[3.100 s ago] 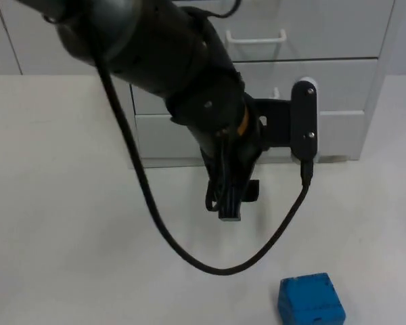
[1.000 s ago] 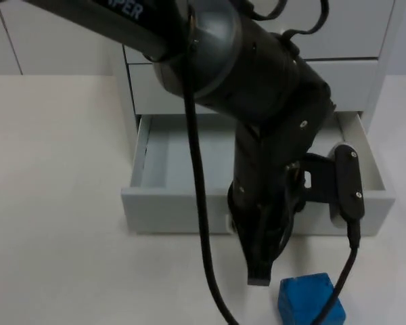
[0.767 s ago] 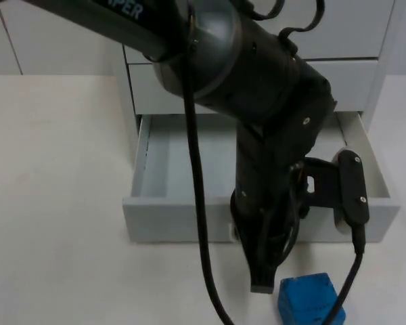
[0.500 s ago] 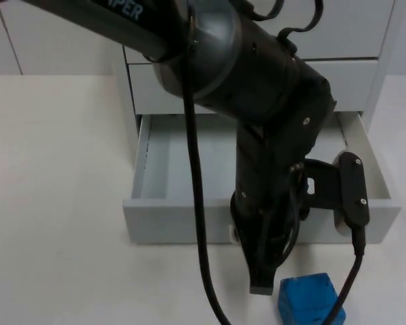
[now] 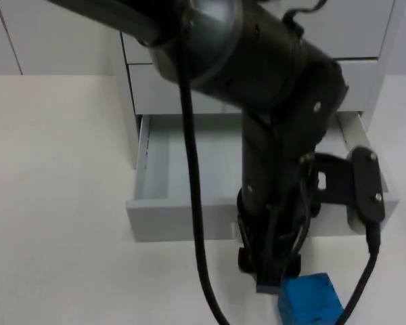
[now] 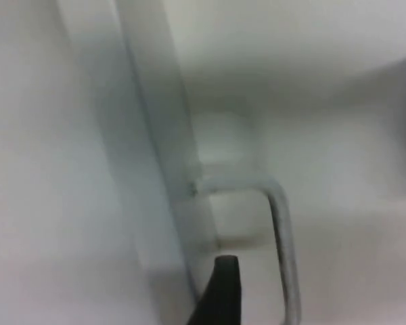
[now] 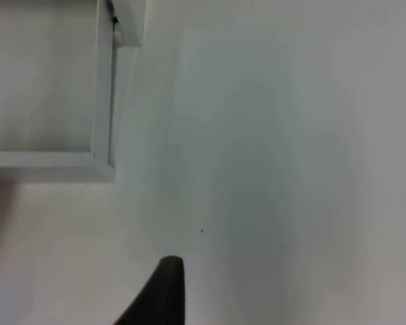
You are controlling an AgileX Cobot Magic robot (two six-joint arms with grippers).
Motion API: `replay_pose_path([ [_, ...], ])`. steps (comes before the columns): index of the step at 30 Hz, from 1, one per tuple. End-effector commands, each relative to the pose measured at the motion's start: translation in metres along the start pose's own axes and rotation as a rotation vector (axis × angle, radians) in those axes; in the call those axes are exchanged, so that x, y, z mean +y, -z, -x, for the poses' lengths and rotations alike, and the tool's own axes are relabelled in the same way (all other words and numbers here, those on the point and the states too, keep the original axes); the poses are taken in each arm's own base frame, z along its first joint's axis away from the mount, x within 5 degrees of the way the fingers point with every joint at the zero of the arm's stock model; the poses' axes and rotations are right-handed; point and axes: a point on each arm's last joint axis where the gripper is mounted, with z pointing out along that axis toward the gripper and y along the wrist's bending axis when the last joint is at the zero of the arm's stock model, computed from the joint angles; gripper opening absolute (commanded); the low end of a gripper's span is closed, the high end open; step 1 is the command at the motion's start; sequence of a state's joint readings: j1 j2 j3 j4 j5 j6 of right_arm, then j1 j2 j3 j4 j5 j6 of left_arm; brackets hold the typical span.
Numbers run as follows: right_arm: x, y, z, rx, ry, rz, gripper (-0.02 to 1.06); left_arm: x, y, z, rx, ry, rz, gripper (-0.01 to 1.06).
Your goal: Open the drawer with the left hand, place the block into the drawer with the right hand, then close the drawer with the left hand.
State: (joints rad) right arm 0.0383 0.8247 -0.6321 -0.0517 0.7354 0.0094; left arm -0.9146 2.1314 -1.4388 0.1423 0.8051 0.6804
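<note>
- Standing pulled out from the cabinet [image 5: 386,74], the drawer [image 5: 183,217] is open
- Left gripper [image 5: 269,274] hangs before its handle [image 6: 279,230], beside the blue block [image 5: 310,302]; fingers partly open and still opening

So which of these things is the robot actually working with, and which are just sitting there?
Part of the job:
open drawer
drawer handle
blue block
left gripper, just in front of the drawer

Just there:
white table
closed upper drawers
</note>
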Motion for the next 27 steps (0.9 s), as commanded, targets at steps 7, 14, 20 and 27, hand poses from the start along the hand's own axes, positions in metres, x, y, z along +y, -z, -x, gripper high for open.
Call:
replay_pose_path([
  [7,0.0,0.001,0.0,-0.008,-0.016,0.005,1.05,-0.002,0.047,-0.005,-0.054,0.081,-0.042,0.79],
  [14,0.0,0.001,0.0,-0.003,-0.016,0.005,1.05,0.007,0.065,-0.015,-0.1,0.255,-0.062,0.79],
  [20,0.0,0.001,0.0,-0.003,-0.014,0.003,1.05,0.022,0.066,-0.041,-0.068,0.446,-0.115,0.79],
  [27,0.0,0.001,0.0,-0.003,-0.014,0.003,1.05,0.033,0.09,-0.092,-0.15,0.696,-0.214,0.79],
])
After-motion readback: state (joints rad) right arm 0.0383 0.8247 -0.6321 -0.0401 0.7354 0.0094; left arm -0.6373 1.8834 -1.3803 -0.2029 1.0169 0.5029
